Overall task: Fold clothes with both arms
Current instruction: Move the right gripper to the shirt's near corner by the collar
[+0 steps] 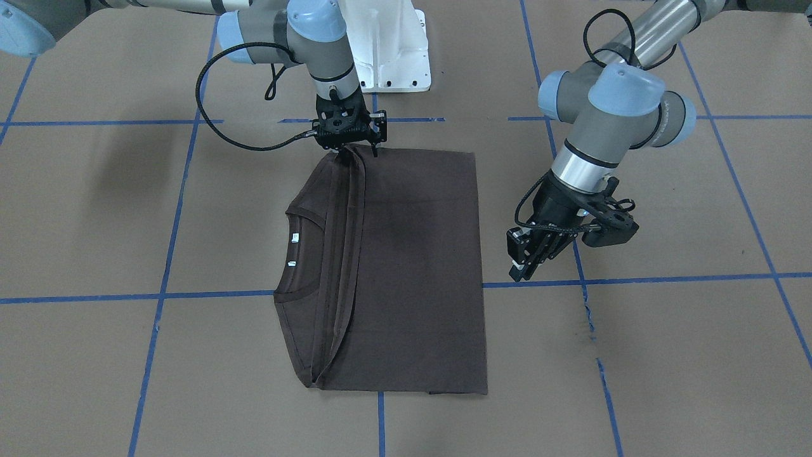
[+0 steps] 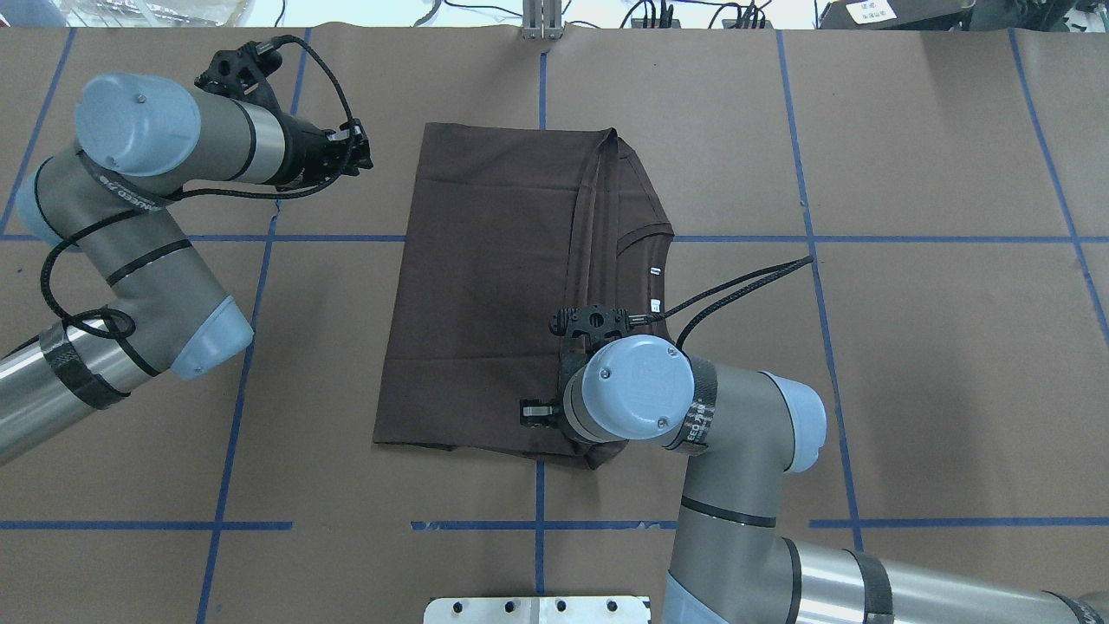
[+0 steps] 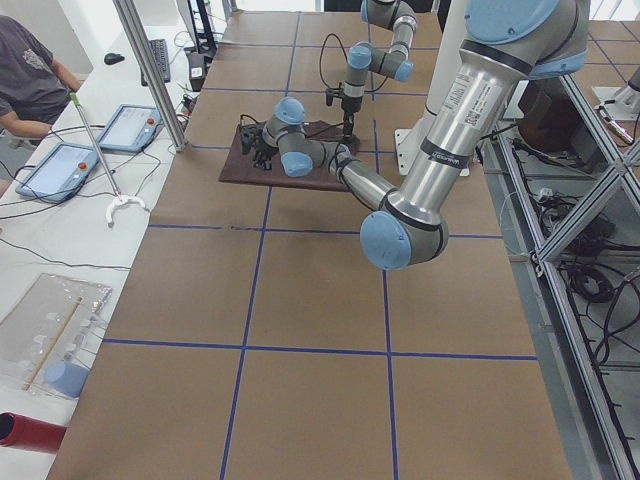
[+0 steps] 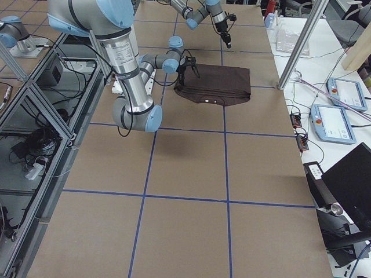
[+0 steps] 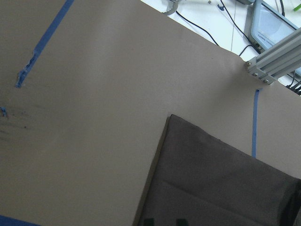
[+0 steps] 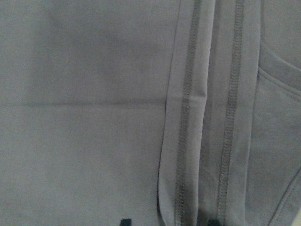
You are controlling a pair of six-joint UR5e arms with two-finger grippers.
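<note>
Dark brown-grey T-shirt lies flat at the middle of the brown worktop, out in front of the white pedestal. It is folded into a rough rectangle. The folded-over hems run as a double stitched ridge across it, from the robot's side to the far side.

Collar sits at the end toward the robot's right, ribbed and curved. Two small white neck labels show inside it, their print too small to read. No chest print shows on the upturned faces. Lettering on a band of the left arm is skewed and unreadable.

Right tool points straight down on the shirt's edge nearest the pedestal, at the end of the hem ridge. In the right wrist view its tips stand spread on either side of the hems, with the cloth flat between them, so it is released, not pinching.

Left tool is off the cloth, near the shirt's side toward the robot's left, angled down. In its wrist view the tips are parted a little and hold nothing, and a corner of the shirt lies beyond them.

Blue tape lines cross the worktop and pass under the shirt.
</note>
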